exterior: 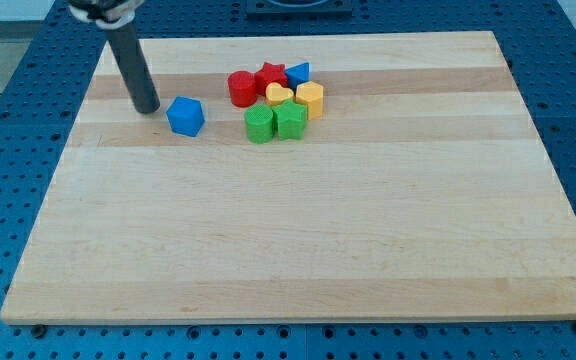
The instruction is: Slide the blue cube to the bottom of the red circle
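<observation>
The blue cube [185, 116] lies on the wooden board in the upper left part of the view. The red circle [241, 87] is a short red cylinder to the cube's upper right, at the left end of a cluster of blocks, a small gap away from the cube. My tip [147, 108] rests on the board just left of the blue cube, a narrow gap from it. The rod rises from the tip toward the view's top left.
The cluster right of the red circle holds a red star [272, 75], a blue triangle [298, 73], a yellow heart [279, 95], a yellow hexagon [310, 99], a green cylinder [259, 125] and a green star [290, 120]. The wooden board [298, 240] lies on a blue perforated table.
</observation>
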Controlling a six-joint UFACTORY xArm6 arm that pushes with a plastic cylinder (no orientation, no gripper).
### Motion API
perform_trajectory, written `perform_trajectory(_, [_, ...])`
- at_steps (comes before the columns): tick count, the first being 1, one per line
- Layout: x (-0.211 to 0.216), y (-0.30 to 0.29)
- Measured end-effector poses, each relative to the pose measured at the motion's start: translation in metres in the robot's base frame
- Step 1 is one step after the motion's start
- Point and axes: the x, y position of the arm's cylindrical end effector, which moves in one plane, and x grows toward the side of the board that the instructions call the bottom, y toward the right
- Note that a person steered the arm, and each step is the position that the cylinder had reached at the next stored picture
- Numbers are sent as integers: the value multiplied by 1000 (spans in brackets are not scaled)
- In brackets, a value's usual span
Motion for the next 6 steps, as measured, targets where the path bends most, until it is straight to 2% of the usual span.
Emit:
perform_trajectory(1, [24, 19])
perform_trajectory(3, [-2, 89])
perform_trajectory(4, [-2, 106])
perform_trajectory(6, [-9, 55])
